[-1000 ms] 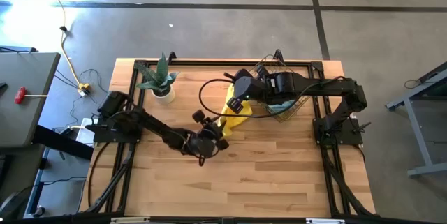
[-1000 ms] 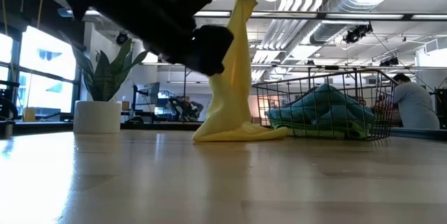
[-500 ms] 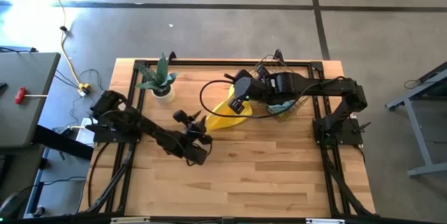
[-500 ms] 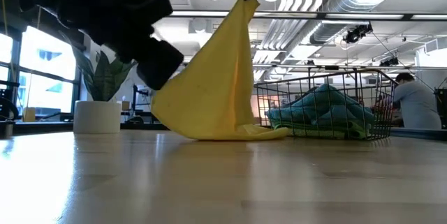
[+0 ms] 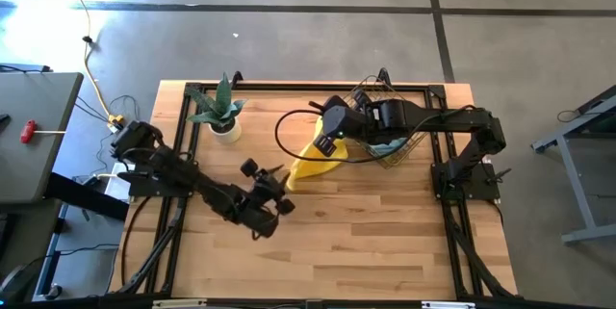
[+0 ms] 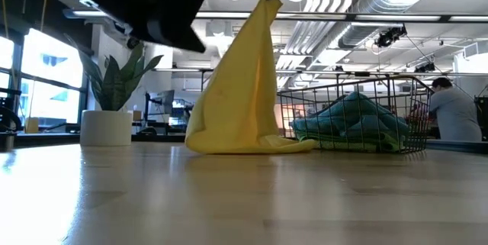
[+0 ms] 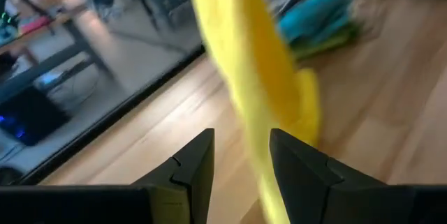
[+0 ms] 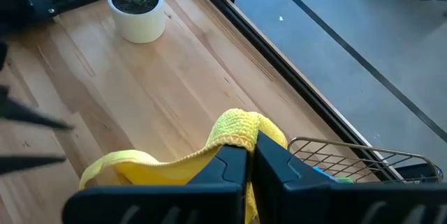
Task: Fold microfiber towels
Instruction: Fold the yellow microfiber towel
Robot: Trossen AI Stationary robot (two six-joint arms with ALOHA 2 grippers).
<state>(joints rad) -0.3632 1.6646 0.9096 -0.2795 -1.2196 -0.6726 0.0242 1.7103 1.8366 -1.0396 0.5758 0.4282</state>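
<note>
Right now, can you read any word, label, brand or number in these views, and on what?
None can be read.
Yellow towel: plain, no tag showing.
Basket: no label.
Plant pot: blank.
Room behind the table: any signs too small or blurred to read.

Yellow towel (image 6: 242, 85) hanging by one corner, lower edge bunched on wood, blue-green towels (image 6: 354, 123) heaped beside it

The towel (image 5: 316, 158) hangs beneath the right gripper (image 5: 327, 141); the basket (image 5: 395, 136) sits to the right of it, the left gripper (image 5: 279, 190) beside the towel's lower edge.
</note>
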